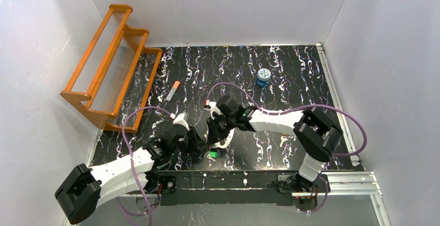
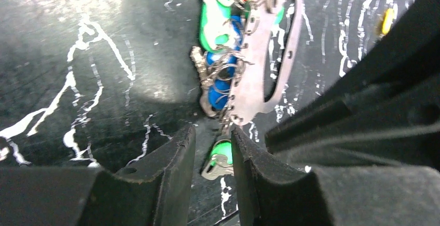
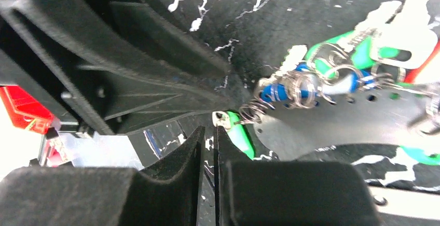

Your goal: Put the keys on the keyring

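The keyring is a pale flat oval band with small holes, lying on the black marbled table. Blue keys and green keys hang on it by small wire rings. One green key lies just beyond the tips of my left gripper, which is open; the key sits clear of both fingers. My right gripper is shut to a thin slit with nothing visible in it, its tips just short of that green key and the keyring. From above, both grippers meet at the keyring.
A yellow key lies apart to the right. A small blue tin stands at the back, and an orange-tipped white tube lies left of centre. An orange wooden rack leans at the far left. White walls enclose the table.
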